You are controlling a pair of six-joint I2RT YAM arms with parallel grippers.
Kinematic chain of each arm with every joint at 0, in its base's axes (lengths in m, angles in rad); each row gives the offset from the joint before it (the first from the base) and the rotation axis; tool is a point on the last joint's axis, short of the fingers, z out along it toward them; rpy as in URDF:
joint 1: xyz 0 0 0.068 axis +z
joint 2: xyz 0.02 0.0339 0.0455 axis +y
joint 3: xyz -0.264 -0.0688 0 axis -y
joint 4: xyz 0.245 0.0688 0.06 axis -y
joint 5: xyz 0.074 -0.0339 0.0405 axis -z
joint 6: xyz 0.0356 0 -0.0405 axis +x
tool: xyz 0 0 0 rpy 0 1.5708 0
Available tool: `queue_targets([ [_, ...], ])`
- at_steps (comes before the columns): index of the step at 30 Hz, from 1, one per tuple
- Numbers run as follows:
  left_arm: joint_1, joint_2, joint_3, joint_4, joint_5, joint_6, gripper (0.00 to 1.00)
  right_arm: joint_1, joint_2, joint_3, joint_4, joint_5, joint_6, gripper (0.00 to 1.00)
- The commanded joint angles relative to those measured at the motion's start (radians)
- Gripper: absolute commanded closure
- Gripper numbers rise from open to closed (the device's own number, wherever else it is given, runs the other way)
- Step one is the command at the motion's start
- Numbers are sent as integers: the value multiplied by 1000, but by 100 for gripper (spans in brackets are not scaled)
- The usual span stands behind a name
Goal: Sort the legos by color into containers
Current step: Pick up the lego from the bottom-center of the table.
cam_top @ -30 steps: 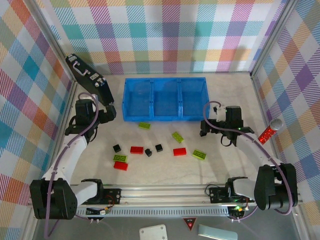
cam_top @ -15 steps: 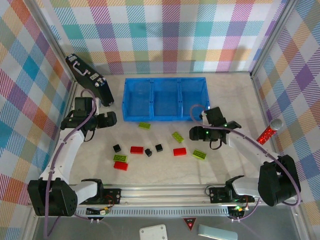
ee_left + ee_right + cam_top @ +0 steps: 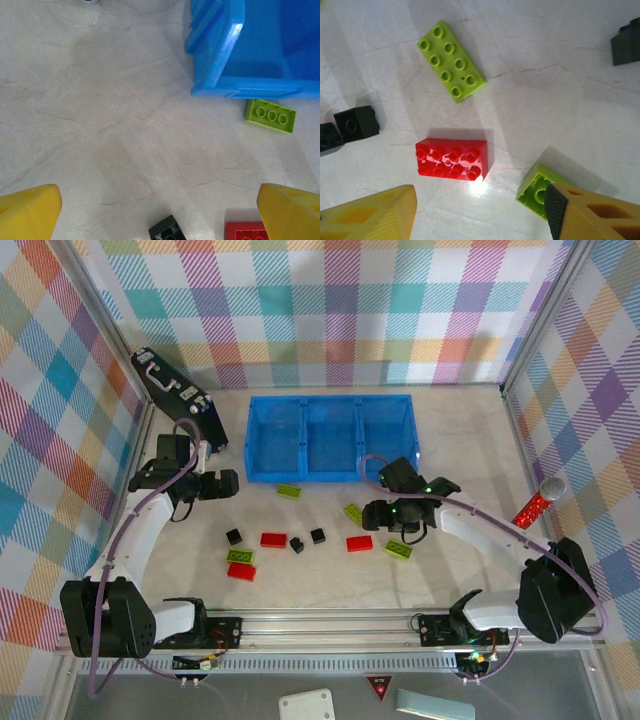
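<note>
Top view: left gripper (image 3: 222,483) spread, beside blue tray (image 3: 330,478); right gripper (image 3: 368,515) spread, above bricks (image 3: 273,539) scattered on desk (image 3: 470,440)
Left wrist: green brick (image 3: 270,116) just beside tray corner; black brick (image 3: 167,230) nearer
Right wrist: red brick (image 3: 452,159) on desk between fingers (image 3: 370,215), untouched

Tray (image 3: 320,477): translucent blue, rectangular, 3 compartments side by side, upright at the far middle of the worktop (image 3: 470,430).

Legos: 11 counted, all lying on the worktop on the tray's near side.
- Lime-green, 4: far green brick (image 3: 289,491), just beside the tray's front wall; centre green brick (image 3: 353,512), studs up; right green brick (image 3: 398,550); left green brick (image 3: 240,556).
- Red, 3: left red brick (image 3: 240,572), just beside the left green brick; middle red brick (image 3: 273,539); right red brick (image 3: 359,544), studs up.
- Black, 4: left cube (image 3: 233,536), middle cube (image 3: 297,545), right cube (image 3: 317,536), spread between the red bricks; another right of the centre green brick.
</note>
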Motion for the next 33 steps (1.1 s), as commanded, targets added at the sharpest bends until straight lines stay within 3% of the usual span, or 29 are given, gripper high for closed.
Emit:
queue_targets([
  [1, 0, -4, 7, -1, 14, 24, 0, 54, 50, 49, -67, 62, 81, 29],
  [9, 6, -74, -5, 12, -52, 26, 0, 162, 192, 122, -89, 105, 102, 23],
  [18, 14, -112, -5, 15, -93, 27, 0, 215, 304, 159, -100, 136, 130, 17],
  [33, 20, -158, -19, 32, -121, 28, 0, 237, 407, 190, -111, 147, 175, 22],
])
